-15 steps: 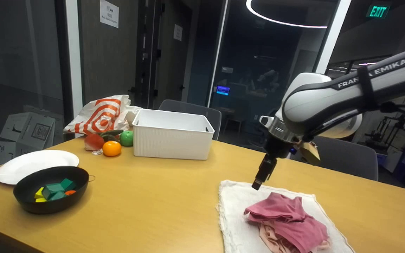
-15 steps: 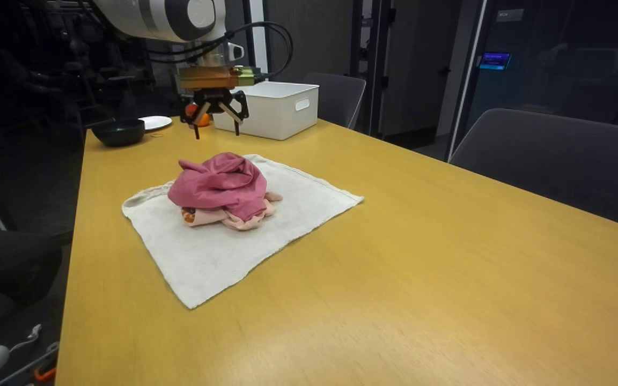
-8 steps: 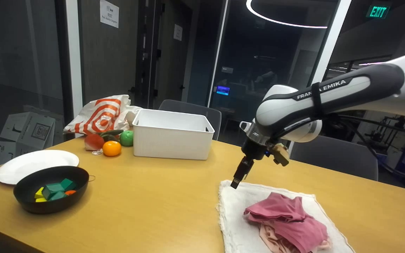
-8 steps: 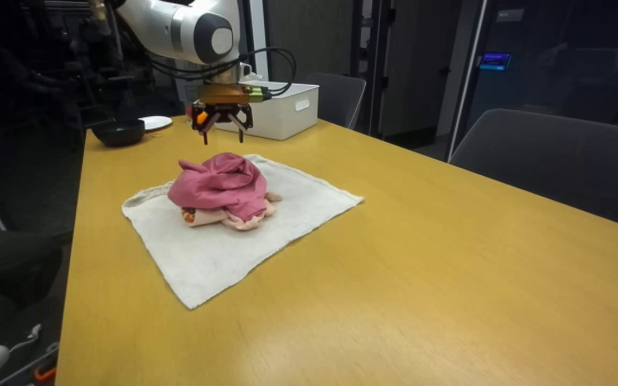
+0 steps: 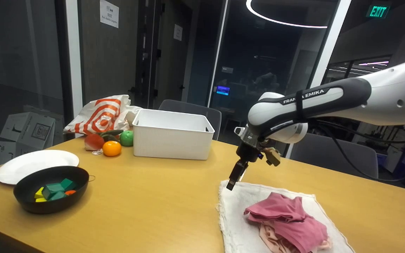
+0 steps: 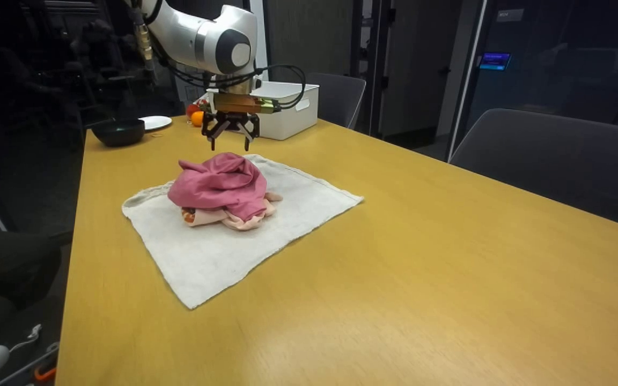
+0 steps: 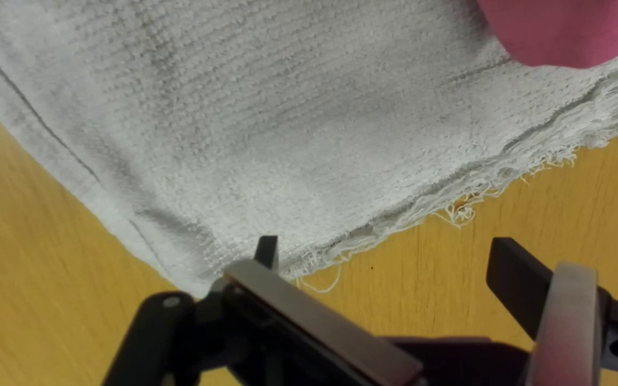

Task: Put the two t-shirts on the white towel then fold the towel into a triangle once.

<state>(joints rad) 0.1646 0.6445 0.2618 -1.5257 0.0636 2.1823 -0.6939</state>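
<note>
Far left on the tabletop [image 5: 135,207] in an exterior view, a white plate [image 5: 33,160] sat behind a black bowl [image 5: 44,208] holding coloured blocks [image 5: 52,190]; right of those, an orange fruit [image 5: 112,149] near a white bin [image 5: 172,144]; next came my pincer [image 6: 229,146], set wide, fingers [image 7: 569,321] well apart, over the frayed corner of the white towel [image 5: 232,211]; couldn't tell how much clearance I had; right of that, the rose T-shirt [image 5: 276,207] lay crumpled on the pale pink T-shirt [image 5: 269,236], both on the towel, itself spread out.
</note>
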